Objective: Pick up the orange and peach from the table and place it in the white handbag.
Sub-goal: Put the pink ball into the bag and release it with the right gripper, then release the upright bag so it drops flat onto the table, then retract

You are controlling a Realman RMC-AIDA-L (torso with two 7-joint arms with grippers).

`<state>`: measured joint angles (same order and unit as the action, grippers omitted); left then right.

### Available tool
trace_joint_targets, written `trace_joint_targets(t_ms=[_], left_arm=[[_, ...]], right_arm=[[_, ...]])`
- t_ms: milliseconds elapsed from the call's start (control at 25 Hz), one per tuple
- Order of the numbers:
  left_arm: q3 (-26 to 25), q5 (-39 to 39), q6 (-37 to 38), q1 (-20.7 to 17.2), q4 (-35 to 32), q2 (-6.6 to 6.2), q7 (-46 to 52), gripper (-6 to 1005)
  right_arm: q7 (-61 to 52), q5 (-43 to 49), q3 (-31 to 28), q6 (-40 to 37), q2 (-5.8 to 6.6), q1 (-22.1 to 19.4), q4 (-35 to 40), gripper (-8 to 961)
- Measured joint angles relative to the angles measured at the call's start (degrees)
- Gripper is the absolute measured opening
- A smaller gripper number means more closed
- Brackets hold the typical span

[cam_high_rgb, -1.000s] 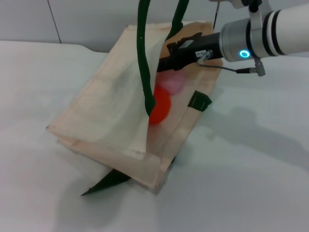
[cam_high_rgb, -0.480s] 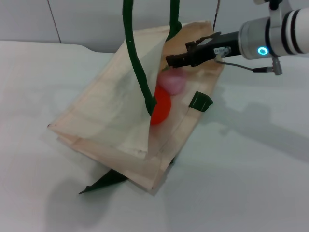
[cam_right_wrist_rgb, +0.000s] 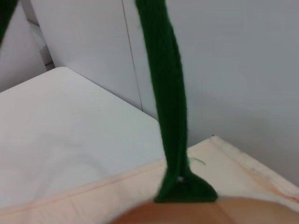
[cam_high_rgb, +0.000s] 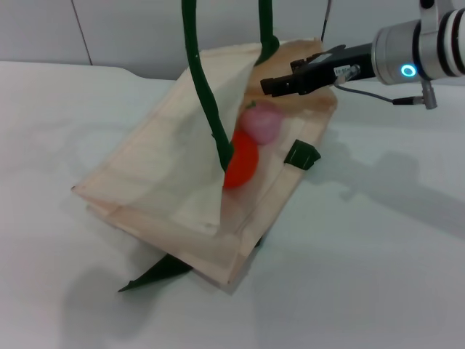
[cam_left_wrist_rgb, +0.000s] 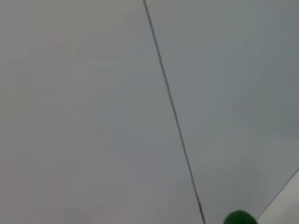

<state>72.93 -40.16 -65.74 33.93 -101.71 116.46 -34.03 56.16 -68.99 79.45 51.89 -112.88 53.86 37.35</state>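
The white handbag [cam_high_rgb: 163, 182] lies tilted on the table with its mouth held up by its dark green handles [cam_high_rgb: 203, 94], which run out of the top of the head view. The orange [cam_high_rgb: 241, 166] and the pink peach [cam_high_rgb: 261, 122] both lie inside the bag's mouth, the peach just behind the orange. My right gripper [cam_high_rgb: 272, 85] hovers at the bag's far rim, just above and to the right of the peach, open and empty. The right wrist view shows a handle [cam_right_wrist_rgb: 166, 93] and the cream fabric [cam_right_wrist_rgb: 70, 154]. My left gripper is out of view; its wrist view shows a green handle tip [cam_left_wrist_rgb: 239, 217].
The white table [cam_high_rgb: 378, 254] spreads around the bag. A green tab [cam_high_rgb: 301, 154] sits on the bag's right edge and a green strap end [cam_high_rgb: 156, 275] sticks out under its near corner. A grey wall [cam_high_rgb: 131, 29] stands behind.
My right gripper has drawn back to the right out of the bag's mouth, leaving the peach inside beside the orange. The handles have shifted slightly left.
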Motion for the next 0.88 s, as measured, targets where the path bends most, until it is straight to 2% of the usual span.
trace_joint_targets(t_ms=[160,360,600,880], left_arm=[[-1.0,-6.2,2.2,-0.9,2.7,0.0,-2.9,373],[-1.2,-11.4,4.0,-1.1,5.0,-0.01,-6.7,411],[-2.3,-17.6,6.3,-2.0,7.7,0.0,-10.5,441],[-2.5,-19.8,8.0,-2.7,9.2,0.0,-11.8,582]], right_arm=[[-0.4,0.0,-0.5,0.3,0.53,-0.6,0.0,775],[-0.8,1.0,-2.8,1.6,1.13,-1.3,0.0,776],[-1.2,2.1,-3.7,2.4,1.15,-1.3,0.0,776],[-1.4,2.1,-3.8,2.2,1.24,-1.5,0.0,773]])
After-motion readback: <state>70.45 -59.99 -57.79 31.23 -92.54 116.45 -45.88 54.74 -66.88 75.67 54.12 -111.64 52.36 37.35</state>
